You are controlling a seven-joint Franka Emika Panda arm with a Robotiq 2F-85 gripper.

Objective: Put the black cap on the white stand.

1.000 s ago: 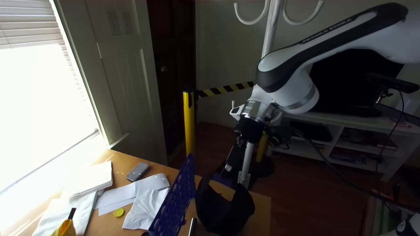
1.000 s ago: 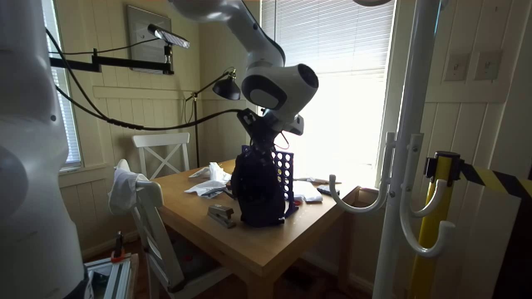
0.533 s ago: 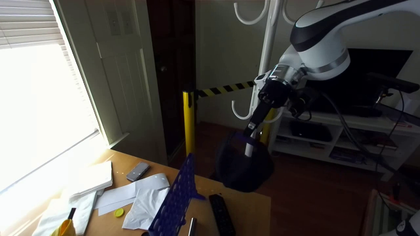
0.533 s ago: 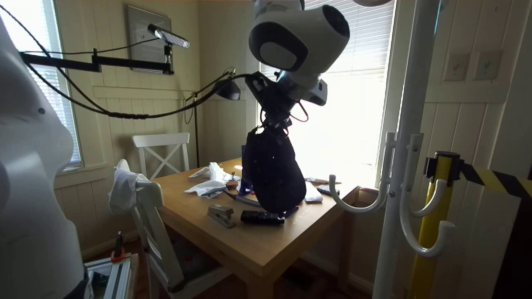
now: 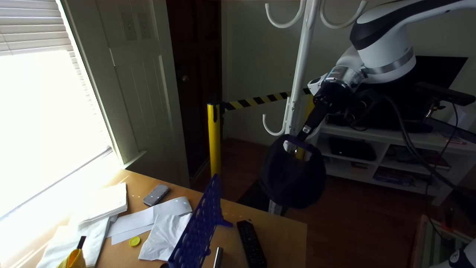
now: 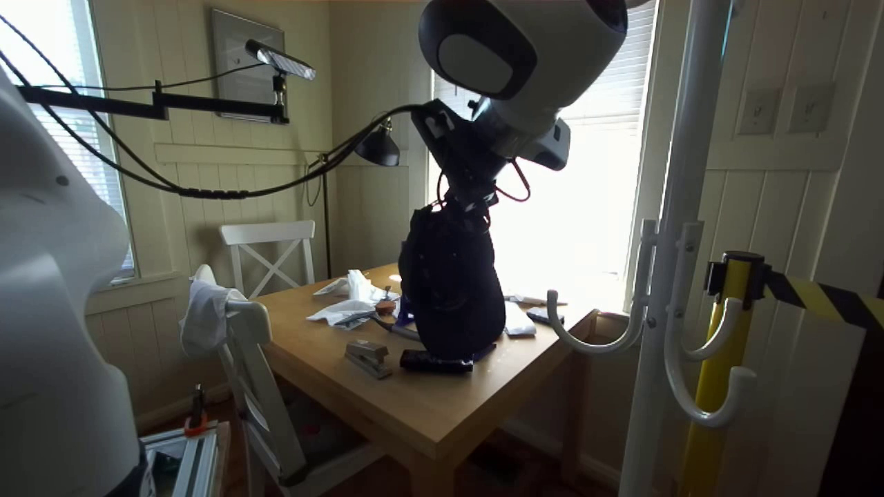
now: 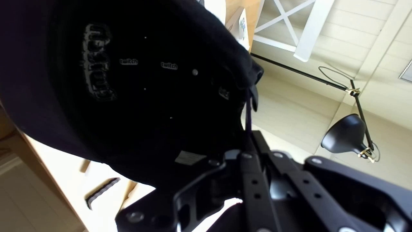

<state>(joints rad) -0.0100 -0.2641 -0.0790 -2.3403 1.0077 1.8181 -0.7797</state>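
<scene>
The rounded black fabric cap (image 5: 293,182) hangs lifted, pinched in our black metal claw (image 7: 252,137). We've yet to hang it on the white pole stand (image 5: 301,72).

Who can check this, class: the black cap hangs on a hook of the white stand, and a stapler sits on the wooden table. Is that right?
Not quite: the black cap is held in the jaws, as the wrist view shows; in an exterior view there is a gap between it and the white stand. The stapler does sit on the wooden table.
</scene>
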